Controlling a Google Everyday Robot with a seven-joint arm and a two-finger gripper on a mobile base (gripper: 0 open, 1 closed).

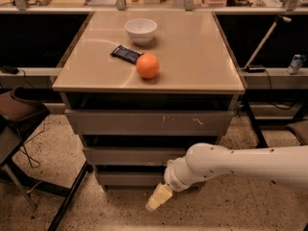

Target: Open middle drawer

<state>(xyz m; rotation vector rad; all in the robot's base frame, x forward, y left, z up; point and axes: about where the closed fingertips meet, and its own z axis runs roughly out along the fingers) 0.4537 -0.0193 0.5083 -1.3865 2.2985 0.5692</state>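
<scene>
- the gripper [158, 198] hangs low near the floor; i cannot tell whether it is open or closed, and nothing shows in it.
- the middle drawer [126, 156], its front running left-right, lies above it, slightly left.

Warm, dim overhead light; the lower half sinks into shade.

Tabletop [192, 57] takes the most light, with a pale curved glare streak beside the orange [147, 66]. The orange and the white bowl [141, 30] cast small soft shadows. Gaps above the drawer fronts go black, and the middle drawer [125, 156] sits shaded. The white arm [240, 165] reads bright. The gripper [159, 198] hangs low at the cabinet's foot, pale against the floor [231, 211].
</scene>
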